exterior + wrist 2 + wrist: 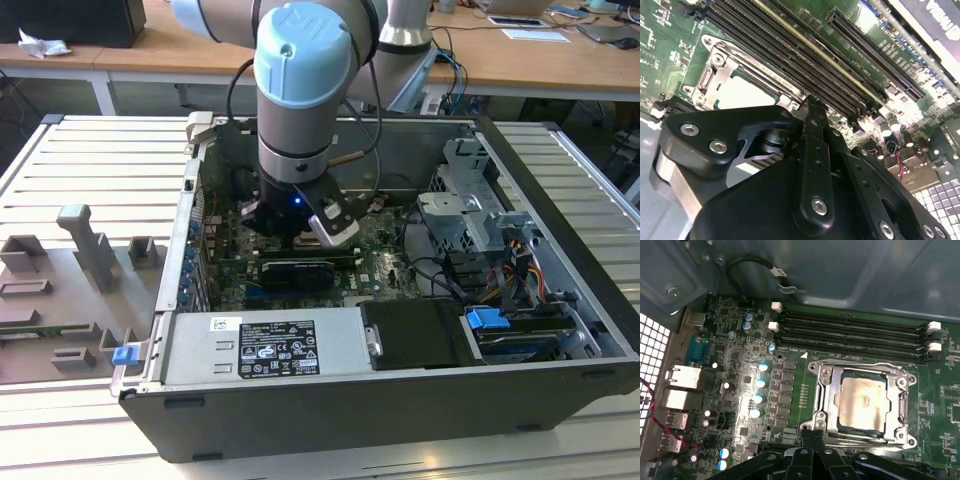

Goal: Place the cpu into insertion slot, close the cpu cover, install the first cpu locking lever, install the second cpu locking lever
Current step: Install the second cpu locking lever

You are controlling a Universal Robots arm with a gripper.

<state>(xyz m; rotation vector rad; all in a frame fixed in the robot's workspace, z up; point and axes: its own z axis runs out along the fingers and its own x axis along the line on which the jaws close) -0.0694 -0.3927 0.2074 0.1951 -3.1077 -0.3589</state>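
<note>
Open computer case (400,380) lying across the middle of the exterior view on a slatted tabletop (90,160), arm reaching down into it. Green circuit board (740,365) filling the first wrist view, long memory slots (850,335) across its upper middle. Insertion slot (860,402) at lower right there, cover (826,395) closed flat over it. Cpu (862,402) seated inside, silver face showing through the window. Pincer (812,436) at bottom centre, fingertips pressed together, just beside the socket's near edge.
</note>
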